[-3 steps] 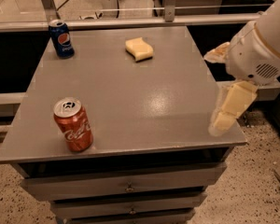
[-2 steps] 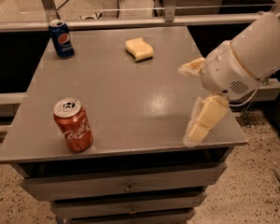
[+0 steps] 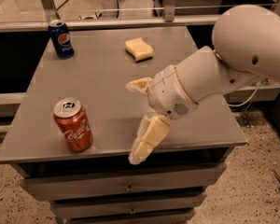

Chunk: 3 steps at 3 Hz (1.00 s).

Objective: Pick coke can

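We are aiming the gripper (image 3: 133, 122), jaws spread wide, at the coke can (image 3: 74, 127) mid-body, clear of the counter (image 3: 102, 78).

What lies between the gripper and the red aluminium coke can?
Nothing; the camera view shows only bare grey tabletop between the open gripper and the red aluminium coke can.

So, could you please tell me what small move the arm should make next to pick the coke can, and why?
Probably move the pincer left, toward the coke can. The can stands upright near the front left edge of the table, and the open pincer hangs to its right, apart from it, with a bare stretch between them.
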Available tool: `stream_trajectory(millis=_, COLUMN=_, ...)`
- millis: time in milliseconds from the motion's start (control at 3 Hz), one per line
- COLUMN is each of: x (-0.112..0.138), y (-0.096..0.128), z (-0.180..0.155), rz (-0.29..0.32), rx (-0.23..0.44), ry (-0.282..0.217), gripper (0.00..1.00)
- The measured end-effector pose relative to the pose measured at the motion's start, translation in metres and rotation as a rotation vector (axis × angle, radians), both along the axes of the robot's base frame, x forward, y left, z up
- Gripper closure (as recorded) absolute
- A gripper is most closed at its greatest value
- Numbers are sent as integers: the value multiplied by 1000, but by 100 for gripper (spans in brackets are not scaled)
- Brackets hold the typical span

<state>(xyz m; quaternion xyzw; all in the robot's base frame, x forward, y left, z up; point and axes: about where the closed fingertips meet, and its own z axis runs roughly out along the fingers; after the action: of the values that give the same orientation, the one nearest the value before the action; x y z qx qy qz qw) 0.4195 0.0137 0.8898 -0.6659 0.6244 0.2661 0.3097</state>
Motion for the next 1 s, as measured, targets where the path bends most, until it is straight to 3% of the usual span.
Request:
stream_trajectory(millis=333, x=0, y=2, z=0, rz=-3, rx=9, ry=-5, gripper=0)
stream_trajectory(millis=1000, x=17, y=52, z=-13, rz=-39, rx=187, ry=-34, gripper=0)
